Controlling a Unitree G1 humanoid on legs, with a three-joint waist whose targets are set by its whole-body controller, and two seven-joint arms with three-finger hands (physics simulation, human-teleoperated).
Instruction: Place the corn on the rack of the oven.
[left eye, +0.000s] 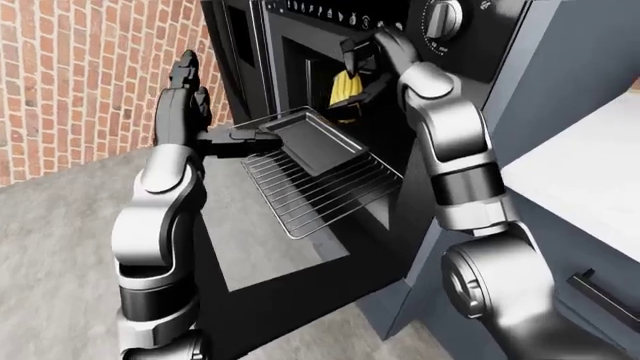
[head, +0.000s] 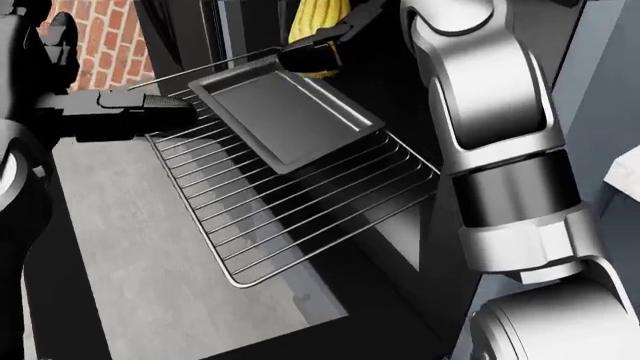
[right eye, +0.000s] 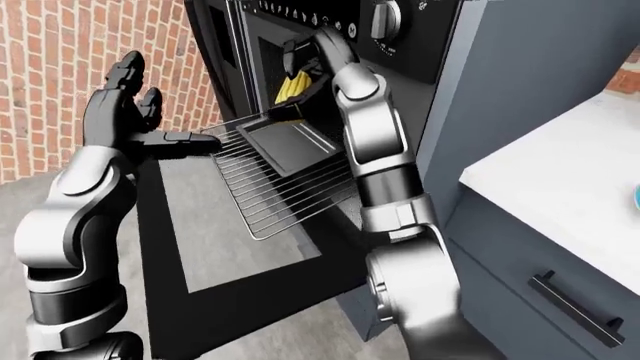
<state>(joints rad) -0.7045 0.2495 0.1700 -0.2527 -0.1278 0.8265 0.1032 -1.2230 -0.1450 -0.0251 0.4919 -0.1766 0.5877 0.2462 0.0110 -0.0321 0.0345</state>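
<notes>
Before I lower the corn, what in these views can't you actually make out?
- Corn: its top is cut off by the head view's edge; the right hand covers part of it in the eye views.
- Oven cavity: dark in every view, so any inner rails or shelves are unreadable.
- Rack: the stretch under the tray is hidden.
- Left hand: contact with the rack's edge is unclear.

Head view looks steeply down, close on the pulled-out wire oven rack (head: 300, 202); both eye views share it from farther off.

Light: even, bright, soft render.
Shadows: faint under rack (head: 300, 210).
Glare: sheen on arm shells.
Focus: sharp throughout.
</notes>
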